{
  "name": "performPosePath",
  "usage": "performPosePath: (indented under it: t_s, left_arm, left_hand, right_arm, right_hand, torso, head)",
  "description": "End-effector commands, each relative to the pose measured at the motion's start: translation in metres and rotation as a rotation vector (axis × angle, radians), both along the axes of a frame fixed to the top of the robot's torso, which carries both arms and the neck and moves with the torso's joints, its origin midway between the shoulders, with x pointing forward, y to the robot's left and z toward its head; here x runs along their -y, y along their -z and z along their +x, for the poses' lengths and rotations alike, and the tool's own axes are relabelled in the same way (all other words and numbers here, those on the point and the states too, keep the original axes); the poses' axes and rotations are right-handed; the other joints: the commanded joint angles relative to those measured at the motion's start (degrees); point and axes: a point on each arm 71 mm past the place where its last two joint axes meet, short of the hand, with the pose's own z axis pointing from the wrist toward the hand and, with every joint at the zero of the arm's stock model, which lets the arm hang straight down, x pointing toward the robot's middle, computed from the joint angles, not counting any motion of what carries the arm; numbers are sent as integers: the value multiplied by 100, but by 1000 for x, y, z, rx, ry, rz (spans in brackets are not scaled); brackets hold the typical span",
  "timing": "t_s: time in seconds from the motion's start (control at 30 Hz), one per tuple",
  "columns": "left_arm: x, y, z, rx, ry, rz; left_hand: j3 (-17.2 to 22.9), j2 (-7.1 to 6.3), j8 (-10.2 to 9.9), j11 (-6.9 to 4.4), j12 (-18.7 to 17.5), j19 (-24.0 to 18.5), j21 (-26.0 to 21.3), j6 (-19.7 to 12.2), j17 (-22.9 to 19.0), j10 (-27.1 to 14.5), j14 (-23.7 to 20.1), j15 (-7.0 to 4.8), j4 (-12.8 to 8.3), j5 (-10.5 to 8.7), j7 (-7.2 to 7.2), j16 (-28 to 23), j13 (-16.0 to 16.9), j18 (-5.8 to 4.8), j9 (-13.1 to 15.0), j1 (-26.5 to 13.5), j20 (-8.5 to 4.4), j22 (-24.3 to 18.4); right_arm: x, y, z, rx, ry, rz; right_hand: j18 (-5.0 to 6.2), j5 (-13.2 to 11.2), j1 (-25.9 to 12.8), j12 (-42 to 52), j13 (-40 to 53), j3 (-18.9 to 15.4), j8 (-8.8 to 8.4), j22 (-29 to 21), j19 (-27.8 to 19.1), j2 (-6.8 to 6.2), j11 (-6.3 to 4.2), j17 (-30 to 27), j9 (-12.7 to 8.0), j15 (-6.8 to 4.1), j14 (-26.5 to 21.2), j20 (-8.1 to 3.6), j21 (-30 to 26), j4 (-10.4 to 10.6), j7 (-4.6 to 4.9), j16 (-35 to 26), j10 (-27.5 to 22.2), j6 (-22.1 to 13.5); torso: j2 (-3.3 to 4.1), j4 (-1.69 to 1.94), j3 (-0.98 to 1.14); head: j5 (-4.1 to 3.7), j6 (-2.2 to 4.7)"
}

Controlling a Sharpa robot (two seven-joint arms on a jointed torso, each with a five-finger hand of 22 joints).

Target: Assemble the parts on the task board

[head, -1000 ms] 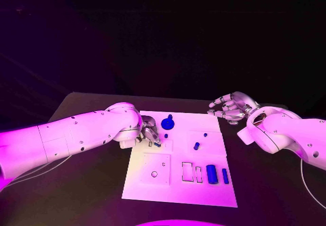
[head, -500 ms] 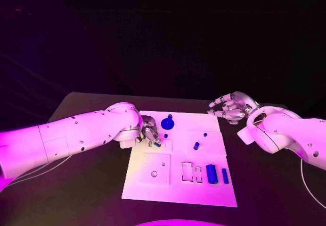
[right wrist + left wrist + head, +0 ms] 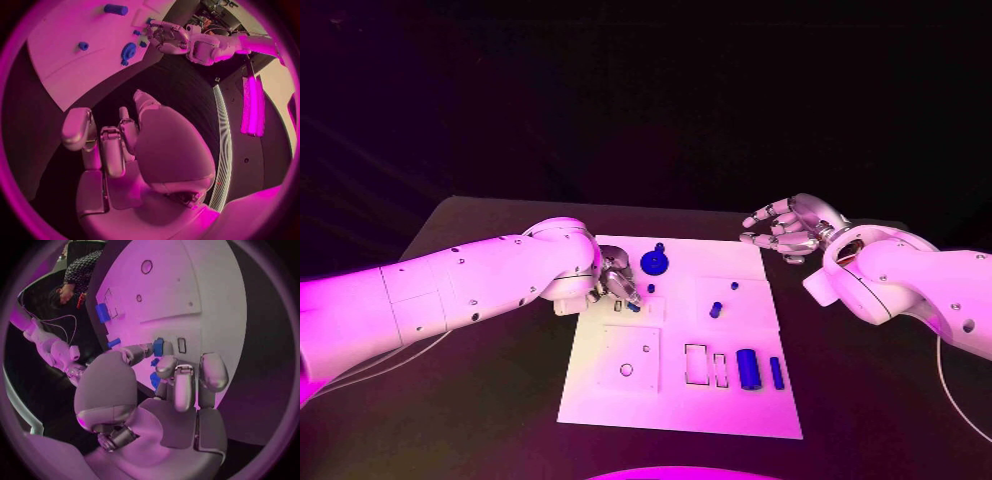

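My left hand [image 3: 617,277] pinches a small blue part [image 3: 159,346] at the white board's [image 3: 682,405] upper left area. My right hand [image 3: 790,228] hangs beside the board, fingers loosely curled and empty.

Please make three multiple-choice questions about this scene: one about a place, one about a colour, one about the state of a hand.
1. Where is the left hand?
A. over the task board's left part
B. off the table
C. beside the right hand

2. What colour is the round part?
A. green
B. blue
C. yellow

3. What is the right hand doing?
A. gripping a cylinder
B. pressing the board
C. holding nothing, off the board

Key: 1 A, it sits on the board's left side. 2 B, it looks blue. 3 C, its curled fingers hold nothing.
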Motion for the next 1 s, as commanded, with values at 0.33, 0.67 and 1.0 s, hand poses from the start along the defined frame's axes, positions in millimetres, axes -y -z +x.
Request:
performPosePath:
  t_s: [0.33,0.67,1.0]
  left_arm:
    - [0,4,-3,-27,15,23]
    - [0,5,-4,-40,15,20]
    - [-1,5,-3,-41,6,15]
  left_hand:
    - [-134,-10,-47,-41,-2,37,-7,148,1046,-13,478,-47,36,-41,-111,7,7,-112,988,-68,-7,6]
    - [-595,21,-104,-36,-6,45,-16,200,1045,-22,478,-42,251,-38,-105,4,7,-114,970,-107,-4,10]
    - [-904,91,-136,-24,-11,47,-24,222,1035,-29,475,-34,461,-43,-92,-3,4,-114,966,-141,3,7]
  right_arm:
    - [0,0,0,1,-12,-2]
    - [0,0,0,3,-11,-1]
    - [0,0,0,2,-11,-2]
  right_hand:
    - [63,9,-51,-18,-12,28,46,-17,-23,1,8,833,9,-7,449,-23,-47,5,-22,-33,-23,-30]
    - [56,9,-53,-5,3,30,49,8,-8,-2,8,856,9,-7,454,-23,-19,5,-22,-25,-13,-30]
    - [57,9,-55,-7,-1,37,57,7,-9,-4,8,858,11,-8,454,-23,-22,4,-23,-25,-15,-29]
  torso:
    - [0,1,-2]
    - [3,-2,-1]
    - [2,-1,-1]
  head:
    - [-1,-10]
    - [2,-11]
    - [0,-5]
